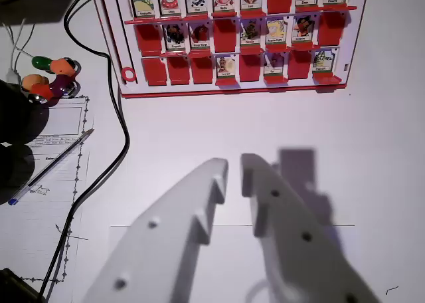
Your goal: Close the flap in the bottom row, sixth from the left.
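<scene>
Below the red game board (232, 40), the white gripper (234, 173) hovered over the table (332, 137), fingers slightly parted, pinching nothing.
Three rows showed on the board; the bottom row held three upright flaps, perhaps. The sixth flap (273, 64) stood upright near the board's lower edge. One pen (50, 165) lay left of the board.

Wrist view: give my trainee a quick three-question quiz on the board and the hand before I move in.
1. True or false: the hand is touching the Guess Who board.
2. How many flaps stand upright in the board's bottom row?
3. What lies on the paper at the wrist view's left? A) a pen B) scissors C) a spoon

Key: 1 false, bare table separates them; 2 three; 3 A.
</scene>
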